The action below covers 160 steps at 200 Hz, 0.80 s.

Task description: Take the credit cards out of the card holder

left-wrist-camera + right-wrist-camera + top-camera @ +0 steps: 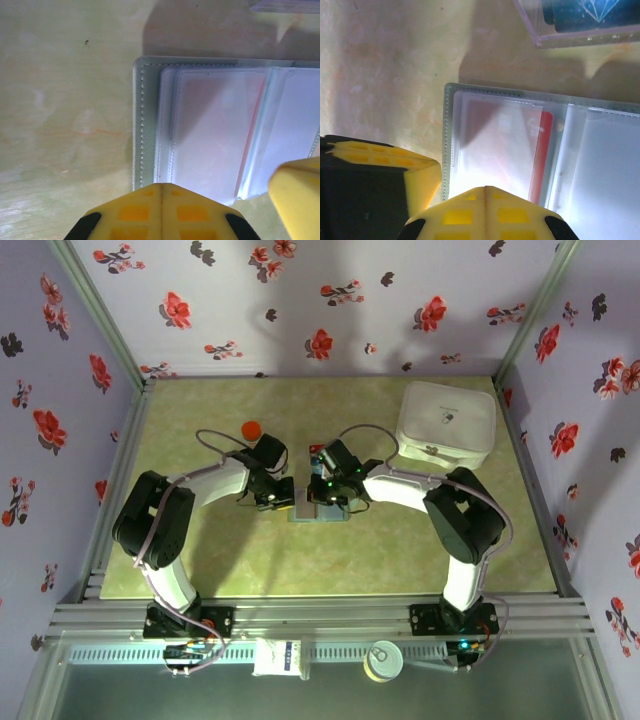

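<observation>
At the left gripper (161, 196), the 2 yellow fingers are pressed together, with only a thin seam seen between them, and their tips are set over the near edge of the holder (139, 125). Whether anything thin is pinched there cannot be told. At the right gripper (486, 197), the fingers are likewise closed tip to tip above a clear sleeve of the holder, inward of its stitched border. The holder is laid open and flat at the middle of the table (200, 560), under the 2 grippers. A card (546, 150) with a red band is held inside a clear sleeve of the panel beside the stitched border, its face washed out by glare. Just beyond the holder a clear box (580, 31) is seen, with a dark card (590, 10) inside. Well apart, a white box (445, 422) is placed at the far right corner, and a small red object (251, 428) lies beyond the left gripper.
</observation>
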Motion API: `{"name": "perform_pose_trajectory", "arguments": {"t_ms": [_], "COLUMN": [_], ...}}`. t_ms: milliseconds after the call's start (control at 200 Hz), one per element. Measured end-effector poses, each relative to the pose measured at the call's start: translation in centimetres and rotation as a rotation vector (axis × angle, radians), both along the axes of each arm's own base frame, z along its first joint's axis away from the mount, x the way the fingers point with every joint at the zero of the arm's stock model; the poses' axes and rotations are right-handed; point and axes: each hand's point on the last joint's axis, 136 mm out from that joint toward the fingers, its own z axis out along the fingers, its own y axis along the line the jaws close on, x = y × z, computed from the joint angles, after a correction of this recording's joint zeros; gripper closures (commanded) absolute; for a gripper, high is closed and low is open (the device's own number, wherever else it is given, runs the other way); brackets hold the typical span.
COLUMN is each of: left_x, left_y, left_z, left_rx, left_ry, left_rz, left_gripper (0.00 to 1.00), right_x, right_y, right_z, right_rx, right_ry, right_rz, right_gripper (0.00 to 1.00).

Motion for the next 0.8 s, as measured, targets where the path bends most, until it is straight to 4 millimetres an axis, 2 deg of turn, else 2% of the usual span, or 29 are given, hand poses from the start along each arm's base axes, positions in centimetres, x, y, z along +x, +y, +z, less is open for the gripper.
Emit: {"name": "perform_pose_trajectory", "arguments": {"t_ms": [140, 420, 545, 625, 800], "left_x": [0.0, -0.1, -0.1, -0.2, -0.2], "left_y": [-0.1, -0.3, -0.2, -0.1, -0.1], "left_z": [0.0, -0.7, -1.0, -1.3, -1.4], "left_rx": [-0.006, -0.004, 0.001, 0.006, 0.008], "left_ry": [0.003, 0.021, 0.029, 0.035, 0.037], "left_rz": [-0.002, -0.005, -0.005, -0.004, -0.005], "left_gripper": [0.95, 0.95, 0.96, 0.96, 0.96], "right_x": [-0.2, 0.0, 0.2, 0.4, 0.6], "right_y": [0.1, 0.4, 0.6, 0.8, 1.0], "right_z": [-0.6, -0.6, -0.6, -0.6, -0.9], "right_rx": [0.003, 0.013, 0.013, 0.015, 0.011], "right_ry": [0.026, 0.023, 0.025, 0.027, 0.034], "right_rz": [-0.001, -0.005, -0.005, -0.008, -0.011], "right_gripper": [1.0, 1.0, 0.92, 0.83, 0.75]}}
